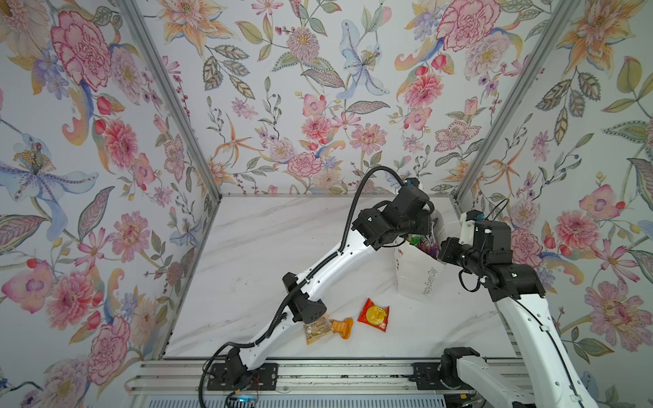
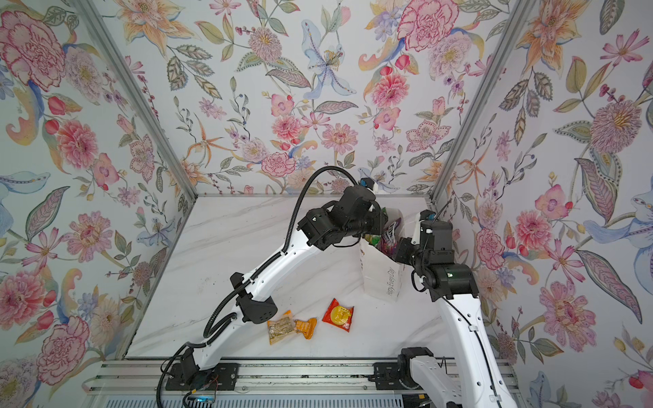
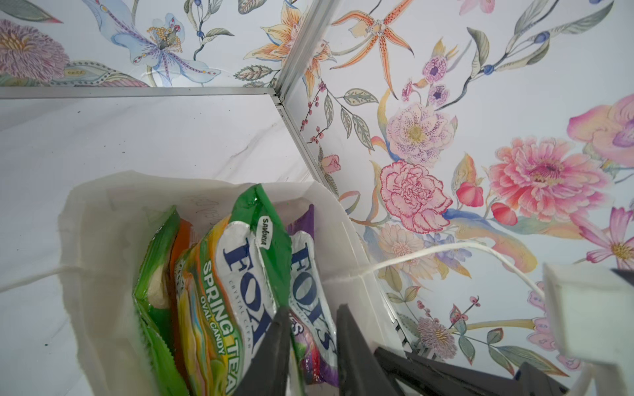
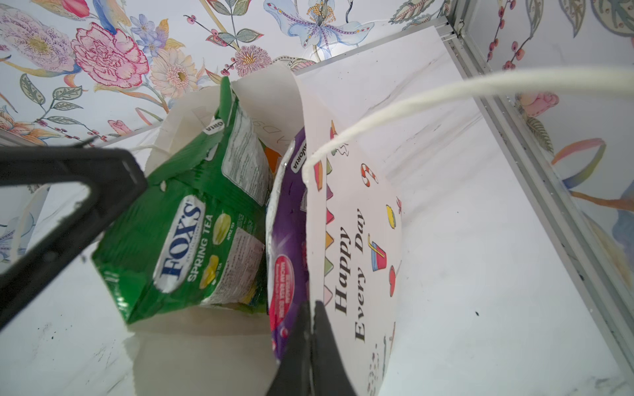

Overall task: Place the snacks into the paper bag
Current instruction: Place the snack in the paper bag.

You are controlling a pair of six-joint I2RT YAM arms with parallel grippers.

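Note:
The white paper bag (image 1: 417, 279) (image 2: 381, 279) stands at the right of the table, mouth up. My left gripper (image 3: 313, 308) hangs over its mouth, open. One finger touches the green FOX'S bag (image 3: 247, 260), and the purple FOX'S bag (image 3: 308, 274) shows in the gap. A green chips bag (image 3: 154, 274) also stands inside. My right gripper (image 4: 310, 305) is shut on the printed wall of the paper bag (image 4: 360, 223) at its rim. On the table lie an orange-wrapped bar, a tan bar in a clear wrapper and a red-orange sachet (image 1: 374, 315).
The bag stands near the back right corner, close to the floral side wall (image 3: 446, 171) and its metal rail (image 4: 535, 164). A white cord handle (image 4: 446, 92) arcs past my right wrist camera. My left arm (image 1: 318, 275) stretches across the table above the loose snacks.

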